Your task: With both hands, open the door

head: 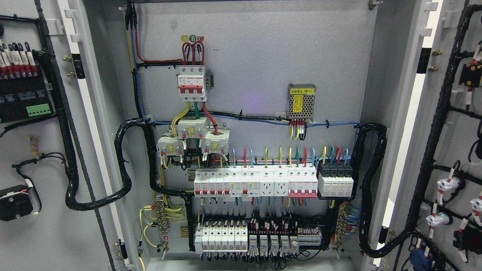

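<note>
An electrical cabinet fills the head view with both doors swung wide. The left door (49,158) shows its inner face with black wiring and a green terminal block. The right door (448,150) shows its inner face with black cable looms and white fittings. Between them the grey back panel (271,64) carries a red-and-white main breaker (192,83), rows of breakers (256,182) and lower terminal blocks (260,237). Neither of my hands nor any arm is in view.
Thick black cable bundles loop from each door into the cabinet at the lower left (120,165) and the right (371,188). A small perforated power supply with a yellow label (301,102) sits on the panel's right.
</note>
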`<action>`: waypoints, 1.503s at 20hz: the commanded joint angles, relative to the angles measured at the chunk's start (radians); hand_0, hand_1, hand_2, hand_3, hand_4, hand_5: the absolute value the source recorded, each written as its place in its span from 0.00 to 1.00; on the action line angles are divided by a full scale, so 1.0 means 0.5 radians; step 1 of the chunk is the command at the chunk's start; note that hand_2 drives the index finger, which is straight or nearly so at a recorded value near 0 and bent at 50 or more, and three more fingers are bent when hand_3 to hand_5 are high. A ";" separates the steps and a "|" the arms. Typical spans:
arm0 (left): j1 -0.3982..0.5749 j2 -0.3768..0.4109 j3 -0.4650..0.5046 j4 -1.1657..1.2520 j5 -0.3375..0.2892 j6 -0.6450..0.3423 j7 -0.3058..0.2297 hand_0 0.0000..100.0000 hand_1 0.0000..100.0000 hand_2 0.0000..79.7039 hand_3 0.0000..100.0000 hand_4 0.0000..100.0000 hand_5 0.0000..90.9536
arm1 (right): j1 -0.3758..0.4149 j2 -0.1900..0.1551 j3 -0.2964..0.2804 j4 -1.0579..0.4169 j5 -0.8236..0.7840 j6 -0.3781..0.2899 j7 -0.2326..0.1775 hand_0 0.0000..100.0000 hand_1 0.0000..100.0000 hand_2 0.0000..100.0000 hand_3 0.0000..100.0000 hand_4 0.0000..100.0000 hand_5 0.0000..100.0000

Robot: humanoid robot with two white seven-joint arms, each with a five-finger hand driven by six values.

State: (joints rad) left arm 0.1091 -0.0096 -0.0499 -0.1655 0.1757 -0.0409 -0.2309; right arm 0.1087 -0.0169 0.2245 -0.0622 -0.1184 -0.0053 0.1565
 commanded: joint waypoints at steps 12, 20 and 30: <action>0.000 -0.051 0.002 0.006 0.001 -0.016 -0.026 0.00 0.00 0.00 0.00 0.00 0.00 | 0.013 0.080 -0.075 0.042 0.019 0.008 -0.052 0.38 0.00 0.00 0.00 0.00 0.00; 0.000 -0.051 -0.002 0.003 0.001 -0.016 -0.026 0.00 0.00 0.00 0.00 0.00 0.00 | 0.013 0.129 -0.151 0.042 0.028 0.106 -0.089 0.38 0.00 0.00 0.00 0.00 0.00; 0.000 -0.051 -0.002 0.003 0.001 -0.016 -0.026 0.00 0.00 0.00 0.00 0.00 0.00 | -0.003 0.144 -0.302 0.020 0.062 0.100 -0.169 0.38 0.00 0.00 0.00 0.00 0.00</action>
